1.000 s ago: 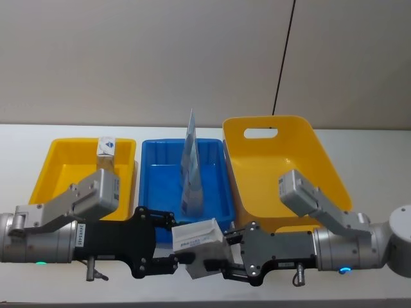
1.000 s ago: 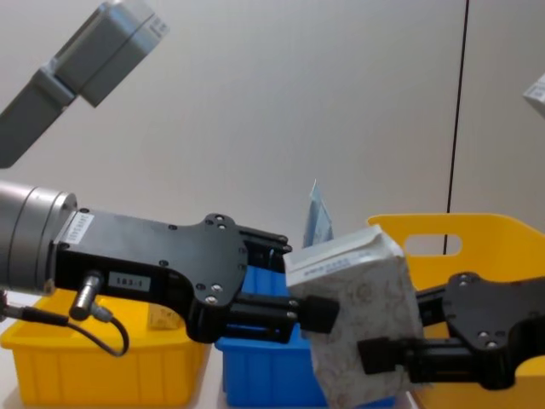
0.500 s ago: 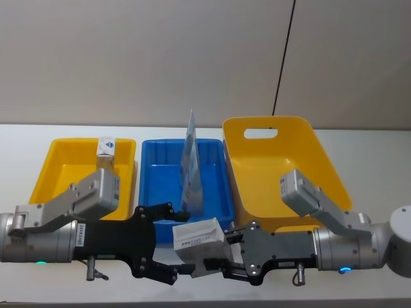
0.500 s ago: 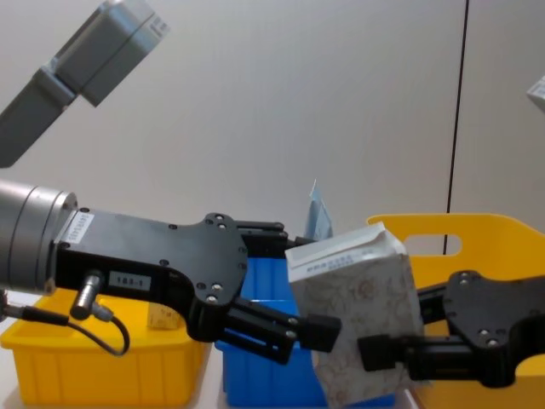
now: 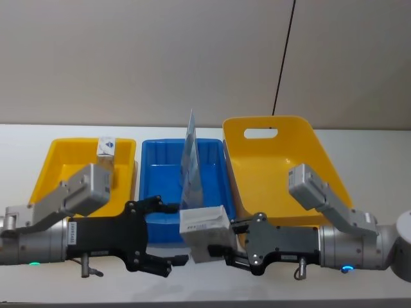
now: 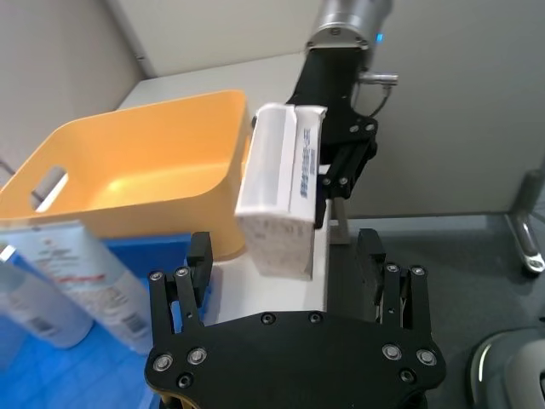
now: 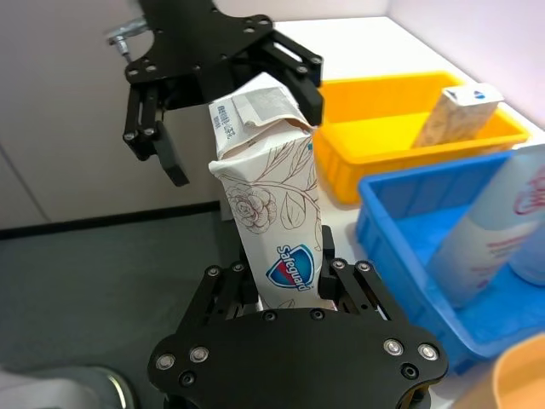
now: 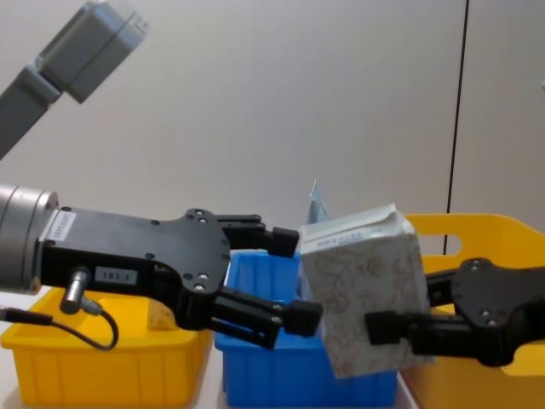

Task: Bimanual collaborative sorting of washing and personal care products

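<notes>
Head view: my right gripper (image 5: 226,247) has its jaws clamped on a beige speckled pack (image 5: 204,232), held over the table (image 5: 372,151) in front of the blue bin (image 5: 154,192). The left gripper (image 5: 169,233) sits just beside it, jaws wide.

A light-blue pouch (image 5: 191,160) stands in the blue bin. Another pack (image 5: 106,149) stands in the left yellow bin (image 5: 58,170).

Left wrist view: the held pack hangs beyond my spread fingers (image 6: 196,264), apart from them.

Right wrist view: it rises upright out of the jaws.

Chest view: it tilts slightly, and the lower left finger comes very close. I can't tell whether they touch.
</notes>
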Controlling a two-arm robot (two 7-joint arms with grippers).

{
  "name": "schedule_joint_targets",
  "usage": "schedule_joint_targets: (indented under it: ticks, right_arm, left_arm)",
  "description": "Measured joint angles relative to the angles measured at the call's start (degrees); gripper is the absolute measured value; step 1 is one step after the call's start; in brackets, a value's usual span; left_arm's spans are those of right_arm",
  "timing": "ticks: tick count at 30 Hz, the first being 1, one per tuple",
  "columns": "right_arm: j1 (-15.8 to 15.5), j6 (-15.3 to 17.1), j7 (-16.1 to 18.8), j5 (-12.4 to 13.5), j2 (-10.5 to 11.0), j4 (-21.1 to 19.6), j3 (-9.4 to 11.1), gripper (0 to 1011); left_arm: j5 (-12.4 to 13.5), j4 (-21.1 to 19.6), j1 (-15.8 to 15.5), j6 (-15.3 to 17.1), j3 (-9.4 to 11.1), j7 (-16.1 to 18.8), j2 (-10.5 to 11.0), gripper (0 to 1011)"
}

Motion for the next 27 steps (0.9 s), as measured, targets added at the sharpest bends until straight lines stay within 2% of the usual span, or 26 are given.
schedule_joint_targets:
  ticks: [10, 22, 27]
  right_arm:
    - [-2.4, 0.0, -5.9, 0.8, 0.4, -1.7, 2.3, 342]
    - [-5.4, -0.5, -15.3, 0.6, 0.3, -3.7, 5.9, 341]
    - [-6.5, -0.7, -19.4, 0.1, -0.2, -4.3, 7.5, 341]
  left_arm:
    - [-2.0, -1.1, 2.9, 1.1, -2.9, 5.1, 1.1, 1001]
    - [-5.5, -2.0, 6.6, 2.3, -6.8, 12.4, 1.4, 1001]
    - [-6.2, -2.1, 7.2, 2.4, -7.2, 13.4, 1.3, 1001]
